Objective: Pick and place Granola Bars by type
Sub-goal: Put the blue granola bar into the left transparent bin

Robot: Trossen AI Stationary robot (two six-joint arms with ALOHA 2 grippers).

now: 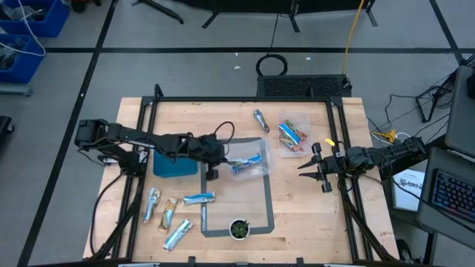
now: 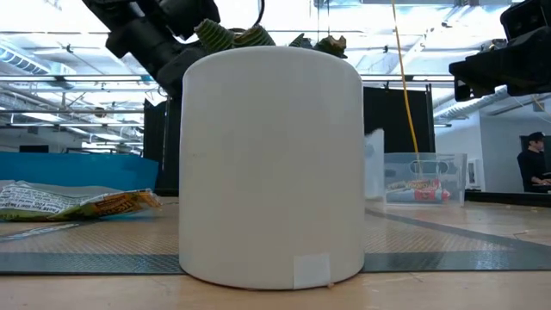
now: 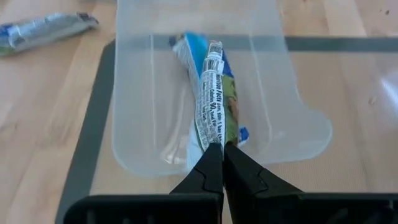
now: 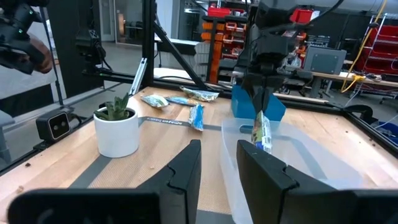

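Left pincer (image 3: 222,163) is clamped on the end of a blue-and-green wrapped granola bar (image 3: 216,93), hanging it over a clear plastic tray (image 3: 137,118) that already holds a bright blue bar (image 3: 189,50). This looks like the placing step; next, lowering and releasing into the tray seems called for. Right pincer (image 4: 217,163) waits narrowly parted over the worktop (image 4: 74,168). Other wrapped bars (image 1: 169,211) lie unsorted near the left arm.

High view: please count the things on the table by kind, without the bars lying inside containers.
Loose granola bars: 5
Granola bar held by left pincer: 1
Clear containers: 2
Blue box: 1
Potted plant: 1
Total: 10
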